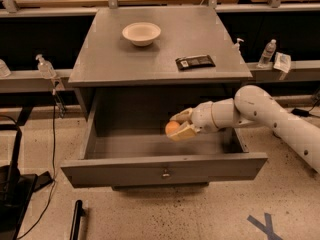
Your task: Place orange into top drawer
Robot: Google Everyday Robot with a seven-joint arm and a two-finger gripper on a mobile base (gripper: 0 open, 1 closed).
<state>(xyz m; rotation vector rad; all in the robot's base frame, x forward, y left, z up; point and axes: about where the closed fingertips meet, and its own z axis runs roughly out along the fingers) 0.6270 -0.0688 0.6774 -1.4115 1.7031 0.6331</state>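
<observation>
Orange [171, 128] is pinched between the two fingers of the gripper [178, 125], which reaches in from the right and hangs inside the pulled-out top drawer [165, 170], right of its middle. On the cabinet top [100, 59] sit a cream bowl [141, 33] and a dark packet [195, 62], well apart.

We see a fat white arm [260, 108] made of smooth round tubes; its gripper [177, 126], with pale yellow fingers [186, 132], sits inside the top drawer [125, 170]

Your one camera looks down, fairly near, over the top drawer's [125, 170] front edge. The gripper [177, 128] clasps the orange [171, 128] mid-drawer.
</observation>
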